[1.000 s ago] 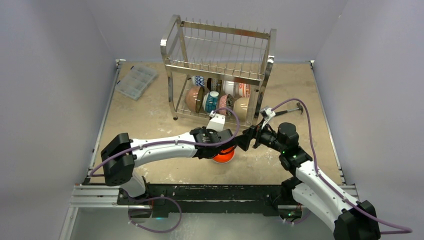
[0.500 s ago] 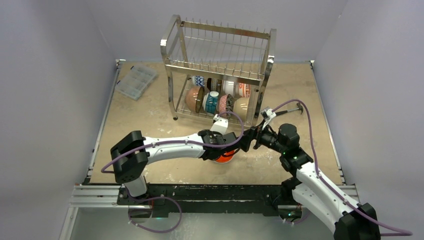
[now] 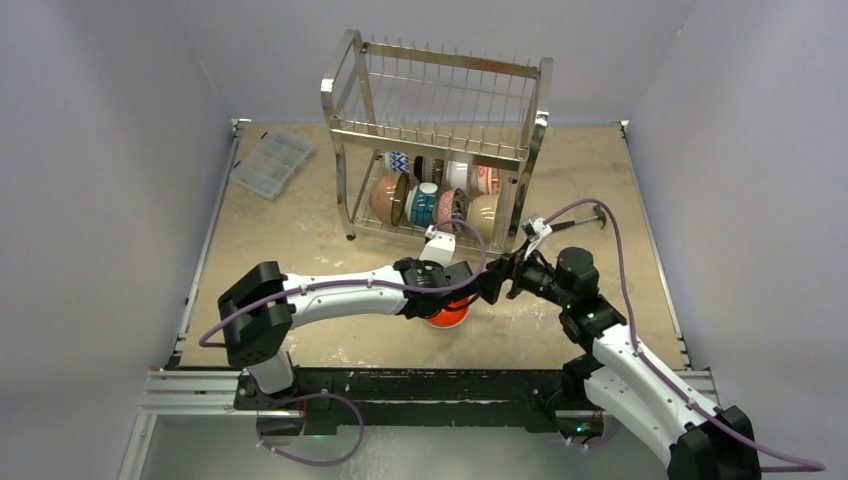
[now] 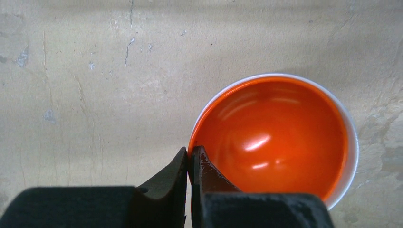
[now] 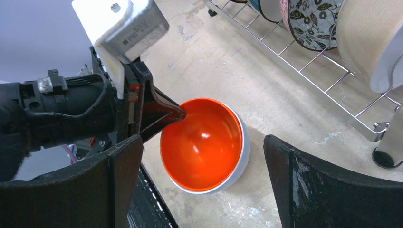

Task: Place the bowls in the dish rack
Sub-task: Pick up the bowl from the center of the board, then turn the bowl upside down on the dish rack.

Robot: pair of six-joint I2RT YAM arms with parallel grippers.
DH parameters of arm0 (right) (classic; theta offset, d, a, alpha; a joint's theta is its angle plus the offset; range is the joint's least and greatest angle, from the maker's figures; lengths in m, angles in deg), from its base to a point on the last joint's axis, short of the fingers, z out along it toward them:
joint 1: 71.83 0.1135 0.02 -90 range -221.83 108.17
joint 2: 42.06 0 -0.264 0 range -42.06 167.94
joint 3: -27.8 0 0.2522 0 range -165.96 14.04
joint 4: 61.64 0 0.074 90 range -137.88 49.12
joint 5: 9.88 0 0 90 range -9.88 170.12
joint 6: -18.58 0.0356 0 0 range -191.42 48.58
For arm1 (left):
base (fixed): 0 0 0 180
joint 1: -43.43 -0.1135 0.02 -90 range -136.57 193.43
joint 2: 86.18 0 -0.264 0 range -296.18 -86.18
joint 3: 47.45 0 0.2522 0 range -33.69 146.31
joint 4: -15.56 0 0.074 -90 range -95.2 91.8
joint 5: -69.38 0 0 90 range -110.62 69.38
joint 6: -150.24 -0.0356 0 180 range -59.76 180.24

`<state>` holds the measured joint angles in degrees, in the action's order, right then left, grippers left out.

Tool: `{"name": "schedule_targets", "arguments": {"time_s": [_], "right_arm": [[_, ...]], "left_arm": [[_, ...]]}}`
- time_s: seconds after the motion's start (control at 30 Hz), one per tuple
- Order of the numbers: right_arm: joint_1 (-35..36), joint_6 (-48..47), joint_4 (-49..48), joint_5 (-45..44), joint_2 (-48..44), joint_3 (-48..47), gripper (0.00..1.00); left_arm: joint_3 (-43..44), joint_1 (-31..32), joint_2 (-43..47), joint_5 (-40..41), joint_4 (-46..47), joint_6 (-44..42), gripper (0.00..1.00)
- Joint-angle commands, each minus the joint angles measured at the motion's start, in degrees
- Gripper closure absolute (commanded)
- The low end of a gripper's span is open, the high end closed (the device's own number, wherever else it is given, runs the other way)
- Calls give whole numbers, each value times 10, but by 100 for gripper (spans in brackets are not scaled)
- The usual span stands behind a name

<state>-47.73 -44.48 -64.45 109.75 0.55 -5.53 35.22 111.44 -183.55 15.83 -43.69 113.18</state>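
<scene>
An orange-red bowl [image 3: 447, 313] with a white outside sits upright on the table in front of the dish rack [image 3: 435, 140]. My left gripper [image 4: 189, 154] is shut on the near-left rim of this bowl [image 4: 271, 137], one finger inside and one outside. In the right wrist view the same bowl [image 5: 202, 145] lies between and below the fingers of my right gripper [image 5: 202, 142], which is open wide. The left gripper [image 5: 178, 114] reaches in there from the left. Several bowls [image 3: 430, 200] stand on edge in the rack's lower tier.
A flat clear plastic compartment box [image 3: 272, 162] lies at the far left of the table. The rack's front leg [image 5: 387, 154] and lower wire shelf [image 5: 304, 61] stand just beyond the orange bowl. The upper tier of the rack holds nothing.
My left gripper has closed onto the orange bowl's rim, and the left arm shifted slightly right. The right arm and the bowl have stayed in place.
</scene>
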Motion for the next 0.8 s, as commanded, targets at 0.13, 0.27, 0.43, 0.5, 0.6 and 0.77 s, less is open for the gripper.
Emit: {"name": "schedule_targets", "arguments": {"time_s": [0.13,0.27,0.43,0.5,0.6,0.77], "right_arm": [[2,-13,-8,17,0,-9,1],[3,-14,-11,24,3,-9,1],[3,-16,-16,37,12,-8,1],[3,-15,-20,45,18,-7,2],[3,-16,-25,53,31,-5,3],[3,-9,-54,77,55,0,9]], "left_arm": [[21,2,70,12,1,-3,100],[17,2,95,9,17,-9,100],[12,1,128,10,41,-10,100],[9,1,143,10,58,-14,100],[5,1,163,8,89,-27,100],[7,1,169,-9,134,-51,100]]}}
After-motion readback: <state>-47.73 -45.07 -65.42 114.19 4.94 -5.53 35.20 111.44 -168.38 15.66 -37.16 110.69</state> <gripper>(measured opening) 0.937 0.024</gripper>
